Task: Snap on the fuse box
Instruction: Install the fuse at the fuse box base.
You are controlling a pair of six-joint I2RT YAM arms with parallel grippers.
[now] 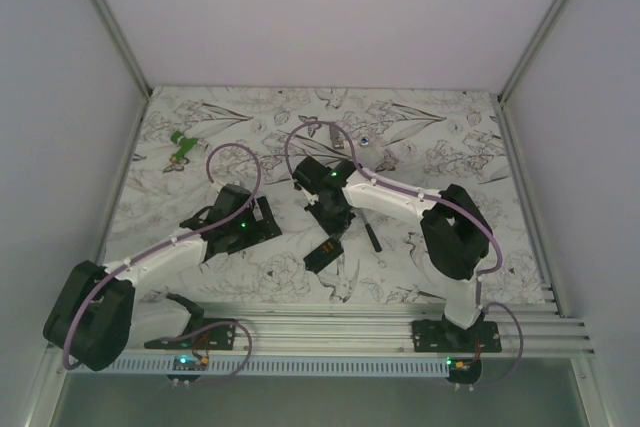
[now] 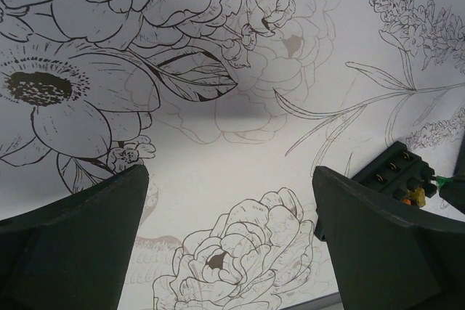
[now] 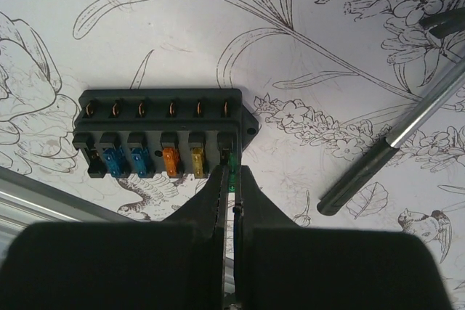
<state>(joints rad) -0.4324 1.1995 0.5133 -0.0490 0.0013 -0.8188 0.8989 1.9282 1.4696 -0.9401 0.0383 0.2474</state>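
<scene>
**Right gripper (image 3: 231, 179) clamps a green fuse (image 3: 232, 170) at the end slot of the fuse box (image 3: 160, 110)**

Black fingers fill the bottom of the right wrist view. Their tips are pressed together on the thin green fuse, which stands upright between them. The fuse's far end meets the rightmost slot in the near row of the fuse box. How deep it sits I cannot tell.

The box is a black oblong tray lying flat on the flower-printed table cover (image 3: 182, 27). Its near row has six slots. From the left they hold a dark fuse (image 3: 94, 159), two blue fuses (image 3: 111, 160), an orange fuse (image 3: 170, 161) and a yellow fuse (image 3: 197, 162); the last slot is the one at the green fuse. Six small copper-coloured contacts (image 3: 144, 109) line the far row.

To the right of the box, apart from it, lies a hammer (image 3: 363, 172) with a black grip and a bright metal shaft.

The left gripper (image 2: 229, 179) stands just left of the box with its fingers spread wide, holding nothing, bare cover between them. One corner of the box shows past its right finger.

From above, the box sits in the near middle of the table, between the two arms. A small green object (image 1: 182, 147) lies well apart at the far left.
</scene>
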